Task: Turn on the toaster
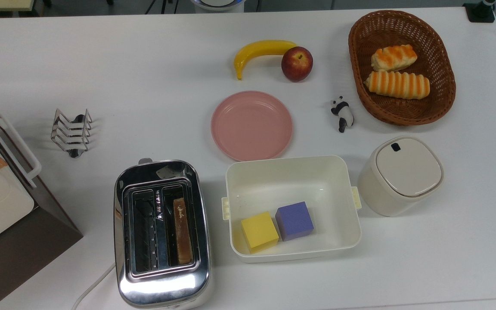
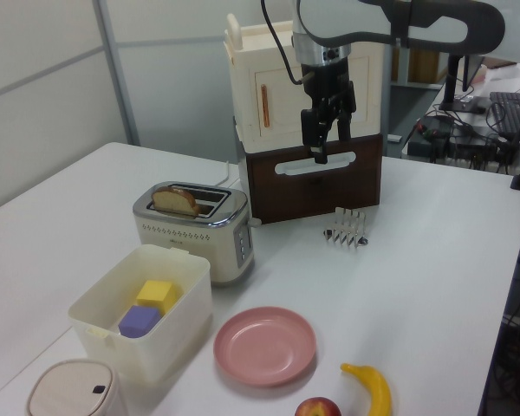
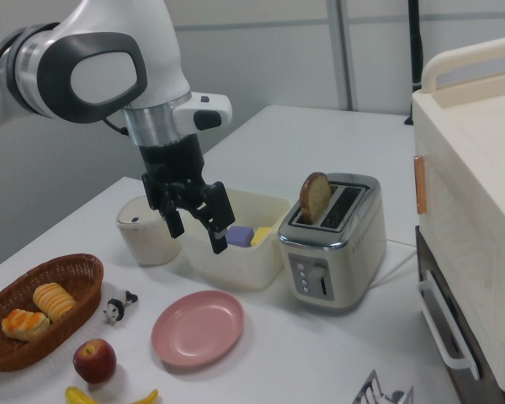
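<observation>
White table (image 1: pixel 101 64): toaster (image 1: pixel 162 232), plate (image 1: pixel 251 125), basket (image 1: pixel 401 66), banana (image 1: pixel 258 52), apple (image 1: pixel 296 63).

**Chrome toaster, bread standing high in one slot**

You have a shiny chrome, rectangular two-slot toaster (image 1: pixel 162 234) with rounded corners standing upright on the white table. A slice of browned bread (image 3: pixel 314 197) sits in one slot and stands well above the top in the right view; the other slot is empty. The end panel carries a column of small buttons and a lever (image 3: pixel 321 279). A white cord (image 1: pixel 91 286) trails from its base.
</observation>
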